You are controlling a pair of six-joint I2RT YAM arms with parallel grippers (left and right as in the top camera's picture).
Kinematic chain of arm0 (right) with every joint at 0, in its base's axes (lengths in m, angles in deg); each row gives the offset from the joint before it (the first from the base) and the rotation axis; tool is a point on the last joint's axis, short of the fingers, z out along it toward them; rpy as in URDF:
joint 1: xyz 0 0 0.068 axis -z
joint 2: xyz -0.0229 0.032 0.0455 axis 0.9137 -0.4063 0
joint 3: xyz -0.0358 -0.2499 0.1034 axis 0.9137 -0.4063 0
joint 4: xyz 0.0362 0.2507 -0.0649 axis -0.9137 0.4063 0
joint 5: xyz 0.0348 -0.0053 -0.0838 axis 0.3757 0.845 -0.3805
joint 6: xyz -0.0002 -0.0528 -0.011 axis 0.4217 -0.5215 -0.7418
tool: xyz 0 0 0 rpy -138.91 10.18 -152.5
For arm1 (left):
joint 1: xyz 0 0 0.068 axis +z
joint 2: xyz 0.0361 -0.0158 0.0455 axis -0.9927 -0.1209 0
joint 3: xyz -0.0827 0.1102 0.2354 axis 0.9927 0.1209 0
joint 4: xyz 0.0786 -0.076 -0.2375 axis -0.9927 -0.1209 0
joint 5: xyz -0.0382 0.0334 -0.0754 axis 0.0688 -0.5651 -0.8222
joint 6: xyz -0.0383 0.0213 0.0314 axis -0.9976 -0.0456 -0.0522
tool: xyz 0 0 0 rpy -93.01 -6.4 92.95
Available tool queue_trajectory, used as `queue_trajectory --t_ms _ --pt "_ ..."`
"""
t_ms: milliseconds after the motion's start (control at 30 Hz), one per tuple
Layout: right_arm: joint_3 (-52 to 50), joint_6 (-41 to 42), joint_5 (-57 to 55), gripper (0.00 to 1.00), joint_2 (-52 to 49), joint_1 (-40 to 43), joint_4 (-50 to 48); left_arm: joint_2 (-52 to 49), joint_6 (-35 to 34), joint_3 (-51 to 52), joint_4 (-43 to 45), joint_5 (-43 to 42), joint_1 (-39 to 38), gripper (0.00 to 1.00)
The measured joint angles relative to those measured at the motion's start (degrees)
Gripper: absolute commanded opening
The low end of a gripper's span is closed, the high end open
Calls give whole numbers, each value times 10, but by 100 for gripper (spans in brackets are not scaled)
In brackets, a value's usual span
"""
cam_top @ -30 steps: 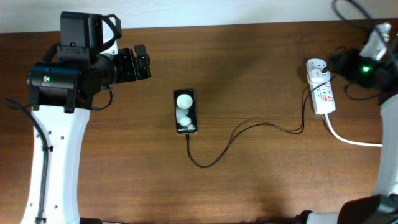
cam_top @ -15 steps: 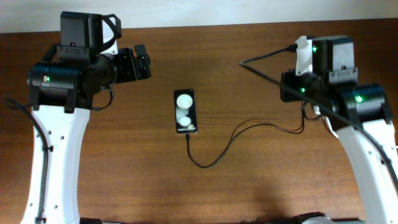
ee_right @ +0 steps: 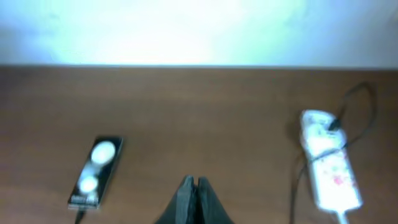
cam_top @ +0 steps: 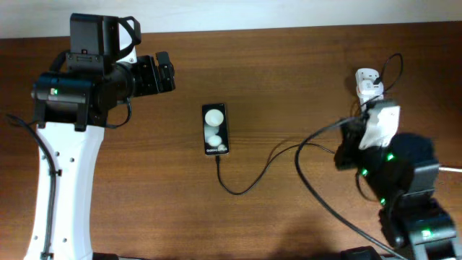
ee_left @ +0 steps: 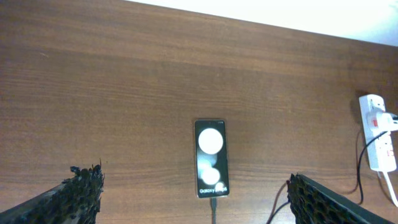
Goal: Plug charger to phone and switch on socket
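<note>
The black phone (cam_top: 216, 130) lies face up mid-table, two white round shapes on its screen. The thin black charger cable (cam_top: 249, 184) meets the phone's lower edge, loops right and runs up to the white socket (cam_top: 369, 83) at the back right, whose lower half is hidden under my right arm (cam_top: 390, 173). My left gripper (cam_top: 167, 72) hovers open, left of the phone; in the left wrist view its fingers (ee_left: 81, 190) stand wide apart on either side of the phone (ee_left: 211, 158). My right gripper (ee_right: 194, 182) is shut on nothing, above bare wood between the phone (ee_right: 96, 171) and the socket (ee_right: 329, 158).
The wooden table (cam_top: 289, 65) ends at a pale wall along its far edge. A thick white cord (cam_top: 451, 169) leaves the socket toward the right edge. The right arm's own dark cable (cam_top: 317, 191) crosses the wood at front right.
My right arm has swung away from the socket at the back right and now stands over the front right of the table, its gripper still shut. The left arm, phone and cable are unmoved.
</note>
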Motion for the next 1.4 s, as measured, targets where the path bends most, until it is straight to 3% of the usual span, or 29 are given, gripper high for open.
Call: queue_trajectory --t_ms 67,133,167,200,233,267,867,1200,1333,1400 --pt "-97 41 11 18 39 0 -96 0 0 0 0 0 0 99" --pt "-162 62 15 39 59 0 -136 0 0 0 0 0 0 99" --pt "-178 72 17 41 58 0 -147 0 0 0 0 0 0 99" --pt "-188 76 20 52 54 0 -150 0 0 0 0 0 0 99" --pt "-192 77 22 71 51 0 -149 0 0 0 0 0 0 99" --pt "-193 82 23 99 46 0 -149 0 0 0 0 0 0 99" --pt "-193 86 -8 99 -41 0 -156 0 0 0 0 0 0 99" --pt "-195 86 -84 99 183 15 -78 0 0 0 0 0 0 99" --pt "-206 86 -98 99 229 46 -90 0 0 0 0 0 0 99" --pt "-239 86 -99 99 260 48 -143 0 0 0 0 0 0 99"
